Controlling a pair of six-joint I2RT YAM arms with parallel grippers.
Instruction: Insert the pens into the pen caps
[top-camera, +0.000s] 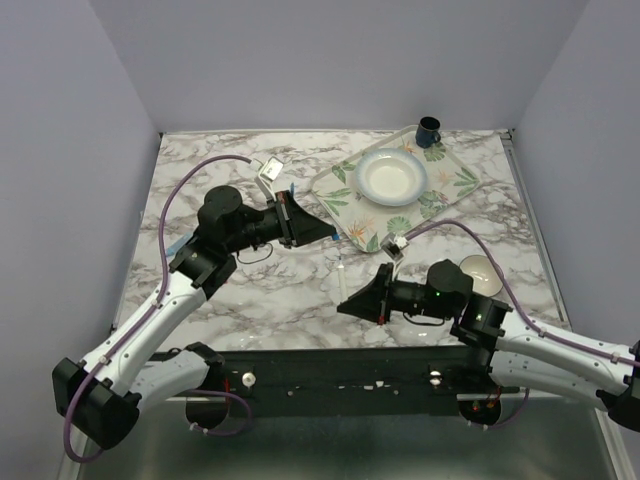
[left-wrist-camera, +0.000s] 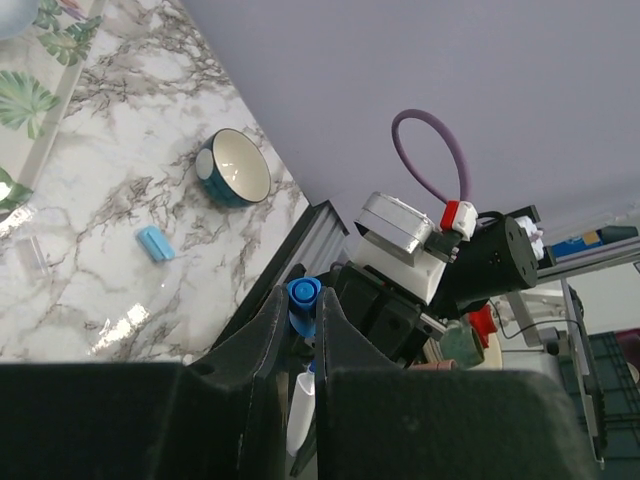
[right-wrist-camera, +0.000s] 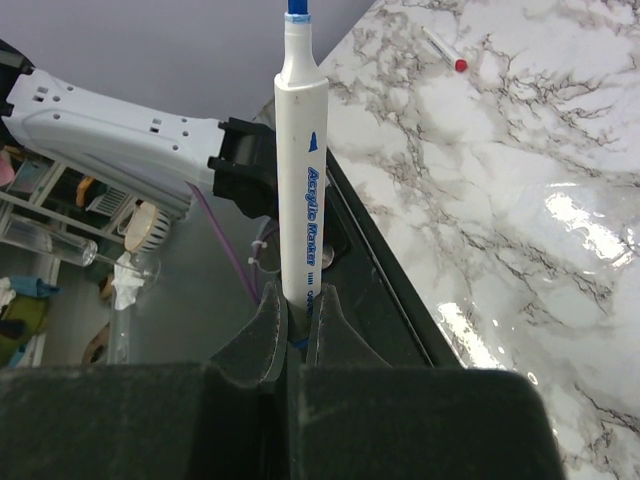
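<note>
- The left pincer (left-wrist-camera: 303, 300) clenches a blue pen cap (left-wrist-camera: 304, 291); the right pincer (right-wrist-camera: 298, 310) grasps a blue-tipped white pen (right-wrist-camera: 300, 170).
- 1 light blue cap (left-wrist-camera: 154, 243) lies on the table (left-wrist-camera: 120, 130) near a dark blue bowl (left-wrist-camera: 232, 168).
- The far tray (top-camera: 335, 195) carries 1 plate (top-camera: 393, 178).

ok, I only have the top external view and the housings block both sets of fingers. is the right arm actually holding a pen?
Observer: Yes. In the right wrist view, the right fingers are shut on a white pen. Its blue tip is bare and points away from them.
Operator: left?
Observer: The left fingers grip a blue cap, open mouth facing outward.
Operator: any spare caps loose?
Observer: One light blue cap lies on the table near the bowl, apart from it.
</note>
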